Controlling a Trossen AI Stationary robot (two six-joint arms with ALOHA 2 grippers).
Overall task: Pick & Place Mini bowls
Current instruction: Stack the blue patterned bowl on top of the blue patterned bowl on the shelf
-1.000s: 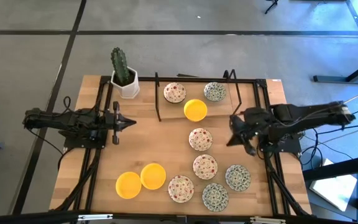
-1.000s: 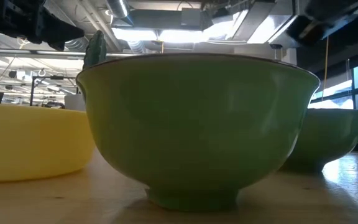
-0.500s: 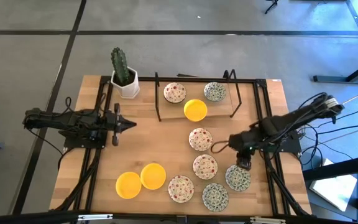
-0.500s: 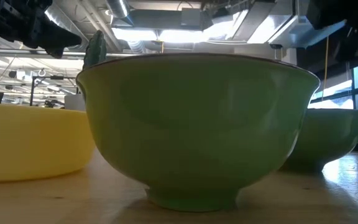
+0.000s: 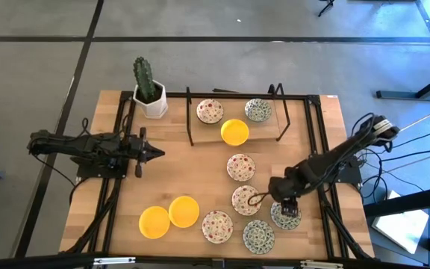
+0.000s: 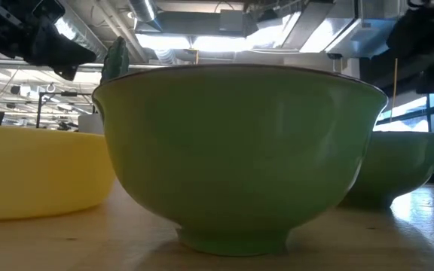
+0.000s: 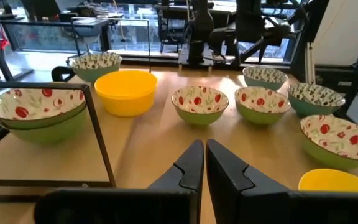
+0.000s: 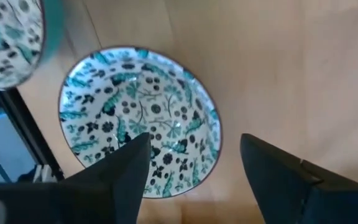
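Item: mini bowls on a wooden surface [image 5: 166, 161], mid-task.

Progress, as judged: several bowls lie inside the black wire frame [image 5: 191, 119] at the far end, namely two stacked red-speckled bowls [image 5: 210, 111], a green-patterned bowl [image 5: 257, 110] and at least one yellow bowl [image 5: 234, 132]. Seven remain loose outside it: two yellow bowls [image 5: 169, 217] well to the left of the right pincer, and five patterned ones clustered around it. Most of the work appears left to do, if the frame is the destination.

Right pincer [image 5: 285, 208]: hanging directly over a green-patterned bowl [image 8: 140, 129] at the near right of the surface. Fingers [image 8: 127, 163] spread wide, one over the bowl's hollow, the other outside its rim above bare wood. Nothing held; contact with the bowl cannot be confirmed. A second green-patterned bowl [image 8: 8, 34] lies just beside it.

Left pincer [image 7: 205, 163]: idle at the left side, fingers almost together, empty, pointing toward the loose bowls.

Also present: cactus in white pot [image 5: 149, 90], far left corner.
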